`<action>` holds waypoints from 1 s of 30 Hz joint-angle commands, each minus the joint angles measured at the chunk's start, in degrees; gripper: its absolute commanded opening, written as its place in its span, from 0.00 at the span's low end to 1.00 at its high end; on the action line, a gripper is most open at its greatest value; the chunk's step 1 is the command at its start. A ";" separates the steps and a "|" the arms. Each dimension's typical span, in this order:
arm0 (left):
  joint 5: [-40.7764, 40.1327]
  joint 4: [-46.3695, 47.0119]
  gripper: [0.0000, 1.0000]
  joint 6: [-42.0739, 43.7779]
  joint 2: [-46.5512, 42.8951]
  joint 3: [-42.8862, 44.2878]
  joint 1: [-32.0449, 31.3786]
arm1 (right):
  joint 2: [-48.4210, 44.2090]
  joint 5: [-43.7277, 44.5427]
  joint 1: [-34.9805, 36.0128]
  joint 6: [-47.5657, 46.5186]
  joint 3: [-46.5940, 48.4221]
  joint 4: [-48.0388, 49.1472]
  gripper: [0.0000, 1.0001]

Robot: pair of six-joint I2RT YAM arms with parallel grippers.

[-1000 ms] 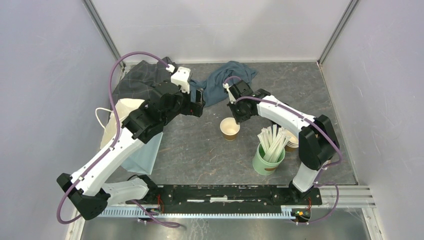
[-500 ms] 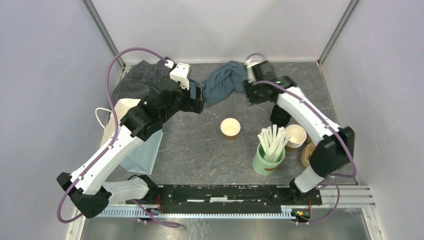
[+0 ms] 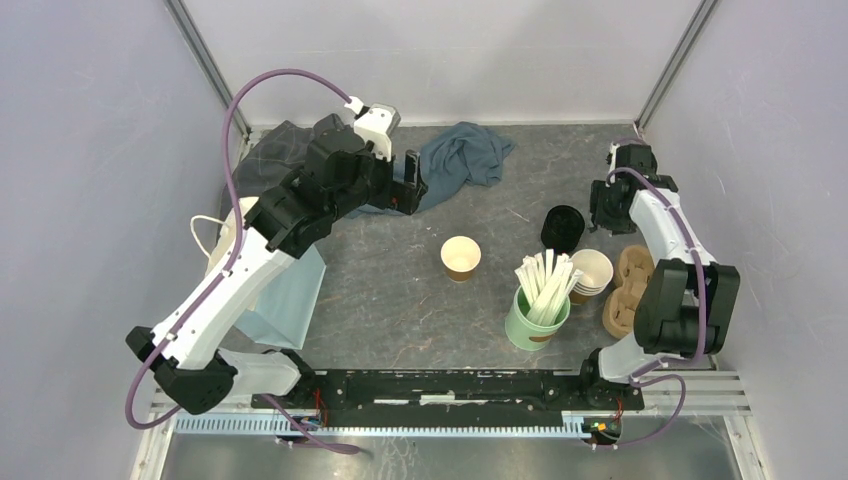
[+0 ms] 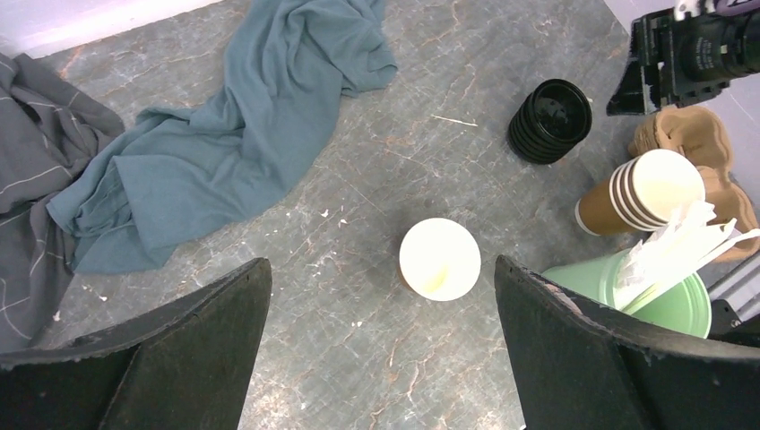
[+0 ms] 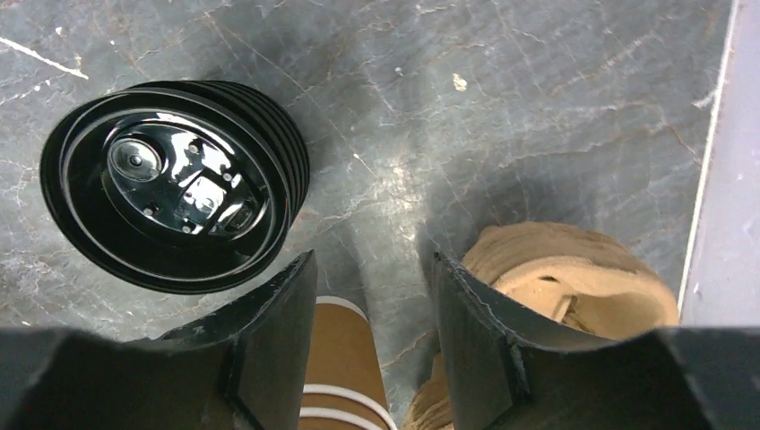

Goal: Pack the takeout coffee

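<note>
— Paper cup, brown outside, pale inside, standing upright near the middle of the tabletop. No lid on yet. No cup with a lid anywhere in sight.

— Heavy?

— Likely very light. Looks empty from above, though hard to be sure. Thin and soft on the sides, so easy to squash. Easy to knock over too.

— Where to grab?

— Best around the sides, a bit under the rolled rim, with a soft squeeze. Not by the rim edge alone. Keep upright all the way.

— And the lids?

— Stack of black lids, off to the right, well apart from the cup. Just beside the stack of paper cups and near the brown cup carrier. Shiny, stiff plastic, maybe slippery and stuck together. Pinch just the top one by its edge.

— Left jaws?

— Wide open, holding nothing. Up high above the cup, one on each side of it in the left wrist view.

— Right jaws?

— Open part way, empty too. Hanging over the bare gap between the lid stack and the carrier.
</note>
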 commanded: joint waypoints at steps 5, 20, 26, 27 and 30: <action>3.57 0.39 0.99 -2.92 2.64 3.44 -0.14 | 3.78 -6.52 0.17 -5.38 2.42 6.82 0.53; 1.93 1.47 0.99 -6.50 1.57 1.21 -0.14 | 8.09 -10.86 0.28 -4.22 4.48 8.73 0.43; 2.20 1.91 0.99 -6.37 2.10 1.35 -0.14 | 8.42 -10.51 0.35 -4.28 4.69 8.45 0.40; 2.22 1.90 0.99 -6.30 2.21 1.36 -0.14 | 8.31 -10.31 0.43 -4.33 4.62 8.44 0.38; 2.39 1.91 0.99 -5.99 2.41 1.43 -0.14 | 8.28 -10.29 0.61 -4.42 4.28 8.48 0.36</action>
